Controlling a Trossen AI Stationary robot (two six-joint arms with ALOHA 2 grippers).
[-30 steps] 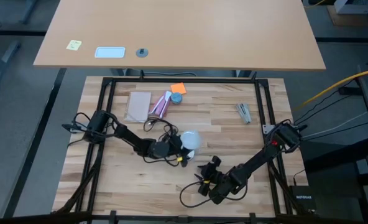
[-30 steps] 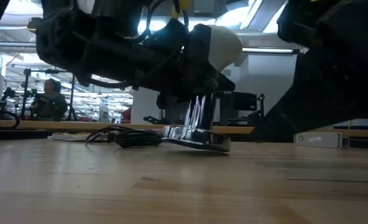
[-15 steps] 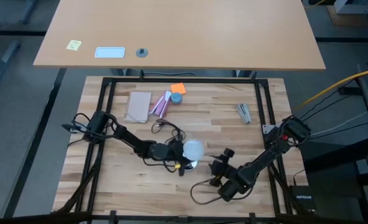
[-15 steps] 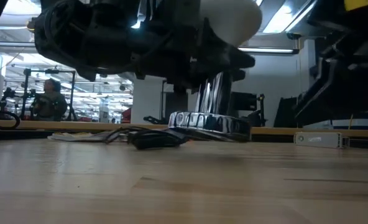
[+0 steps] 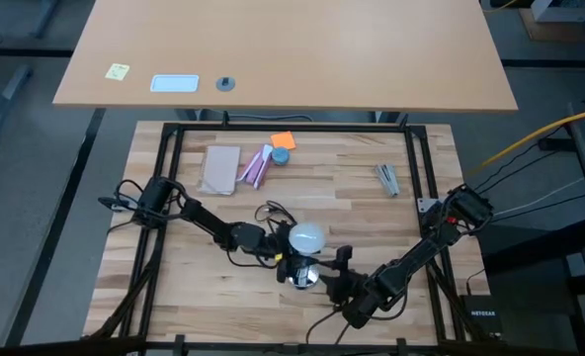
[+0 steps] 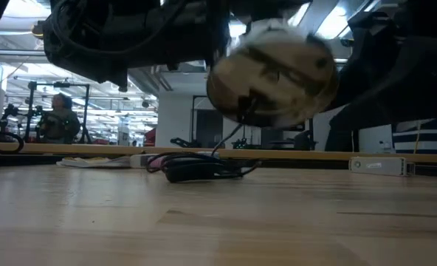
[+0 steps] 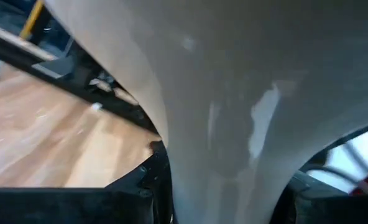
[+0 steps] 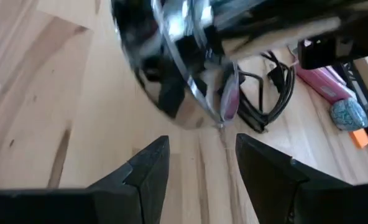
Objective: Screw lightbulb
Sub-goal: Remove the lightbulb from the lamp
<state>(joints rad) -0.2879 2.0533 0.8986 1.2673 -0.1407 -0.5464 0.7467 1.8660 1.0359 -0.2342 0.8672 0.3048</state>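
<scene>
Your left pincer (image 5: 281,249), frame centre, clamped on glossy round lightbulb (image 5: 306,236); right pincer (image 8: 199,163) apart beside shiny disc socket (image 8: 171,68).

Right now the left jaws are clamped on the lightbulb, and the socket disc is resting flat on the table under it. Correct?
Not quite. The left gripper does hold the lightbulb, but the socket disc is not resting flat on the table: the low view shows it lifted clear of the wood, tilted, its cord trailing down.

Glossy white lightbulb (image 5: 306,236), mirror-shiny metal socket (image 8: 171,68), pale planked wood tabletop (image 5: 352,213), smooth; matt black plastic fingers (image 8: 150,167).
</scene>
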